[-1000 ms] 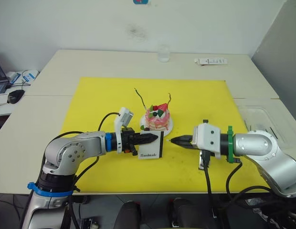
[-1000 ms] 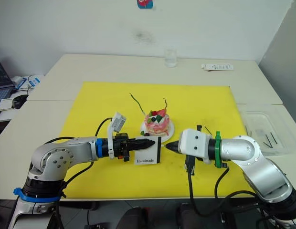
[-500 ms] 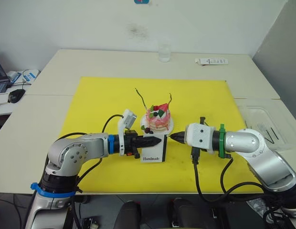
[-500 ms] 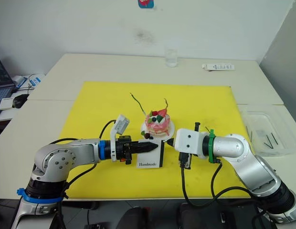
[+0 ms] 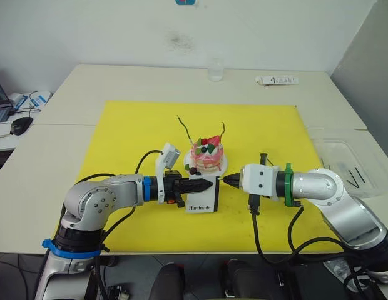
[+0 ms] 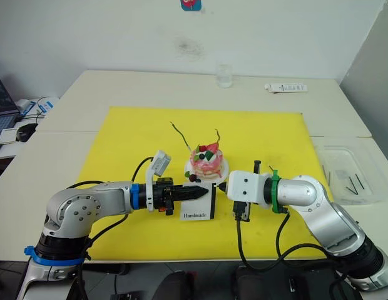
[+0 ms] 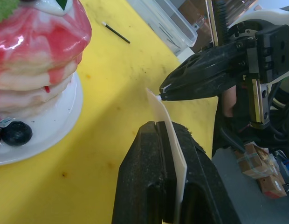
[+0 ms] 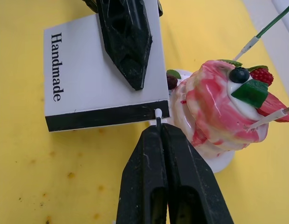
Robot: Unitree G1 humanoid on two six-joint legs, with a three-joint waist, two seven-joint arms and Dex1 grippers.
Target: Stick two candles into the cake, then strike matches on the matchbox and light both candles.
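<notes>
the left gripper [image 5: 203,185], clamped on the upright matchbox [image 5: 205,197], holds it above the yellow mat [image 5: 119,137] just in front of the cake [image 5: 206,154] with its two candles [image 5: 183,129]; the right gripper [image 5: 229,180], pinched on a match [image 8: 158,116], presses its white tip against the box's black strip.
</notes>
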